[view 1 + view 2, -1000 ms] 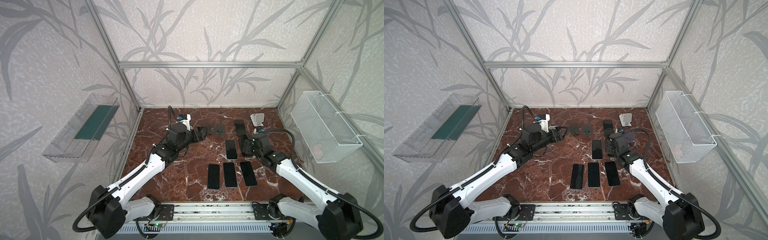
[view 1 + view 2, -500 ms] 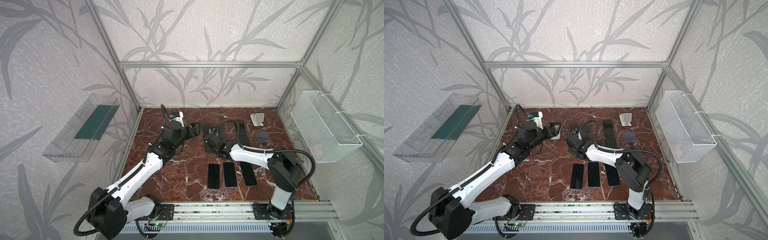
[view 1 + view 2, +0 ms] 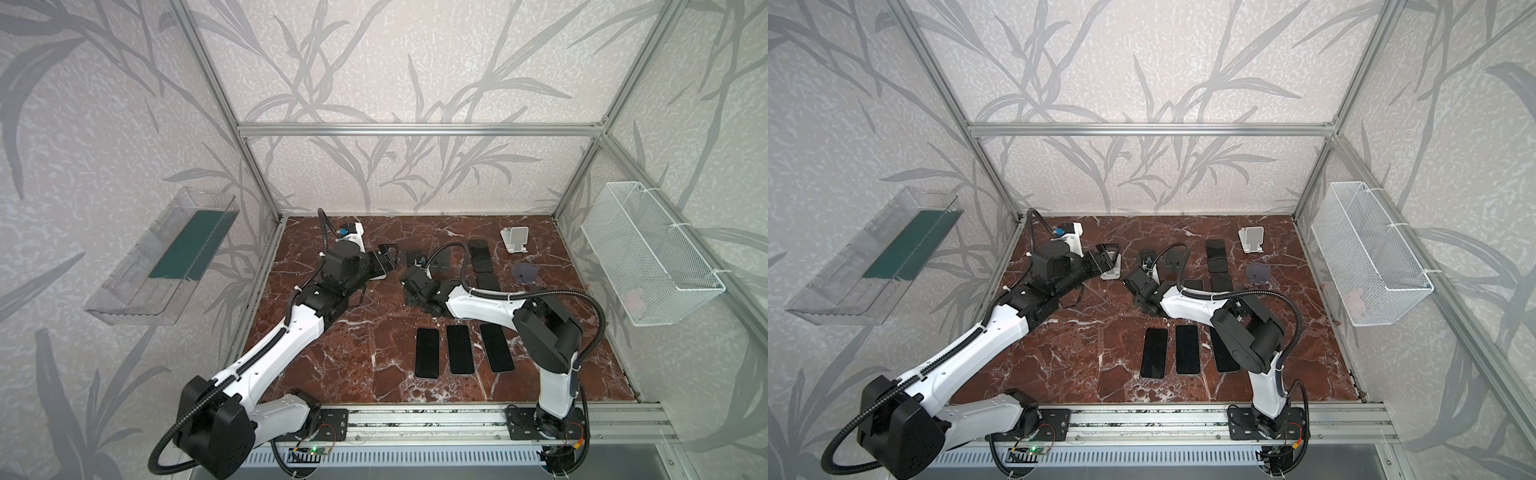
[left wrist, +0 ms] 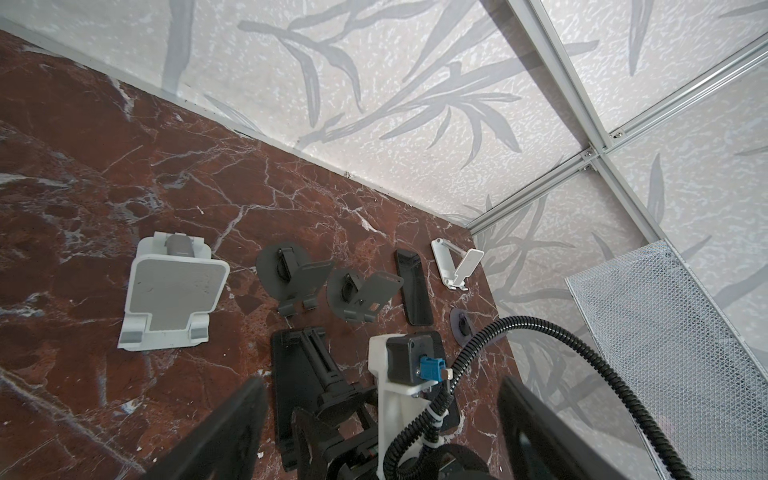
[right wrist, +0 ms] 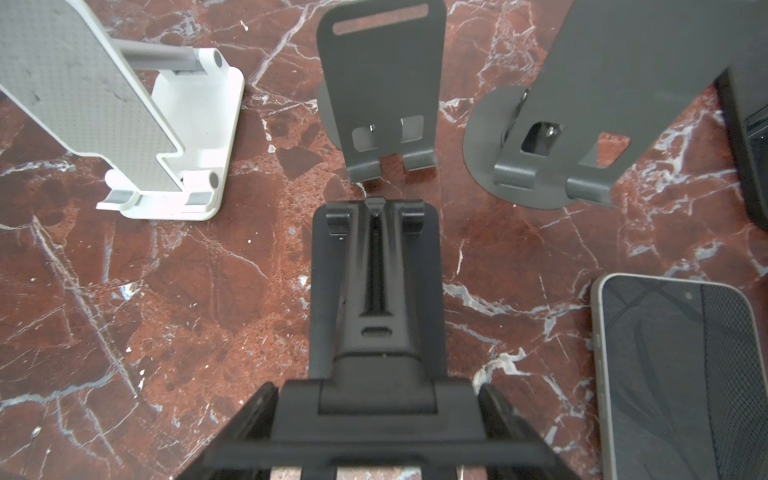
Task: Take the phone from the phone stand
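A black phone stand stands mid-table with its rest bare. My right gripper has reached across to it, with a finger against each side of its upright. A phone lies flat on the marble just beside this stand. Both top views show the right gripper low over the stand, which is mostly hidden under it. My left gripper hangs open by the white stand at the back left, with nothing between its fingers. From there it looks down on the black stand.
Two grey stands stand behind the black one. Three phones lie in a front row, and more lie at the back. A small white stand is back right. A wire basket hangs on the right wall.
My right arm has swung from the right side of the table across to the black stand in the middle. The left gripper has drawn back a little toward the white stand.
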### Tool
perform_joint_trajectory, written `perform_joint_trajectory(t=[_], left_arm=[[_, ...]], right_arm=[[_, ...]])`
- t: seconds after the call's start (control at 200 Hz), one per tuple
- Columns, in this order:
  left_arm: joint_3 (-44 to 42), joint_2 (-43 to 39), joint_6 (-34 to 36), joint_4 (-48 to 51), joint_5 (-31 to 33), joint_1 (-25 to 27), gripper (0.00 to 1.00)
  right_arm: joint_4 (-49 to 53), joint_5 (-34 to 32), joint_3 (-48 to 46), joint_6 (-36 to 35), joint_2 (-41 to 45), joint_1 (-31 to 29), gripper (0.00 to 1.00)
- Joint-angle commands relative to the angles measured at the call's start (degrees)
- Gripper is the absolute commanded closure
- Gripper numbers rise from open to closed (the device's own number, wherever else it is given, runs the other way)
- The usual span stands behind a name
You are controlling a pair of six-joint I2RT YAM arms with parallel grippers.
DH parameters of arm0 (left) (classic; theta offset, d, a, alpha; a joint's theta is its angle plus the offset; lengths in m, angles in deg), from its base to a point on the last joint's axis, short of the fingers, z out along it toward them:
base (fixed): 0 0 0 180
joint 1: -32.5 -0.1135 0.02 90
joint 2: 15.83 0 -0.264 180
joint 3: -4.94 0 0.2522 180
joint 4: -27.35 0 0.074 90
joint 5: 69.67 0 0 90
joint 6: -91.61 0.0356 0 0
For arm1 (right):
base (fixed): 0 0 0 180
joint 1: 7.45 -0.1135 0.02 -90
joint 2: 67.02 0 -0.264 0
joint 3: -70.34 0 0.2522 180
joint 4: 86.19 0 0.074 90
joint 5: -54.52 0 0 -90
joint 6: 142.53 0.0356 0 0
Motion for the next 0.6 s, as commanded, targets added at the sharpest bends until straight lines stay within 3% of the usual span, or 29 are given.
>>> perform_joint_trajectory(t=[0.0,0.33,0.475,0.495,0.52,0.54,0.595], left_arm=[[1.0,-0.3,-0.6,-0.8,-0.8,-0.4,0.13],[1.3,-1.2,1.2,-0.5,0.1,-0.5,0.13],[4.0,-3.1,7.0,3.0,3.1,-0.2,0.12],[4.8,-3.5,8.0,4.5,4.8,-0.1,0.12],[5.7,-4.0,9.9,5.6,6.4,0.1,0.01],[6.2,-4.5,11.8,6.2,7.4,0.1,0.01],[6.7,-5.8,16.0,6.4,10.7,-0.1,0.01]], right_arm=[[1.8,0.9,1.5,1.0,2.1,-0.3,0.23],[2.5,0.1,-2.4,-0.5,15.6,-0.6,0.17],[-2.5,-1.4,-11.2,-10.8,30.2,-0.4,0.1],[-4.5,-0.7,-13.3,-13.8,32.7,-0.4,0.09],[-6.9,0.7,-15.8,-17.8,35.7,-0.4,0.06],[-8.3,2.1,-17.5,-21.1,38.0,-0.4,0.0],[-10.1,4.8,-21.1,-29.6,43.5,-0.4,0.01]])
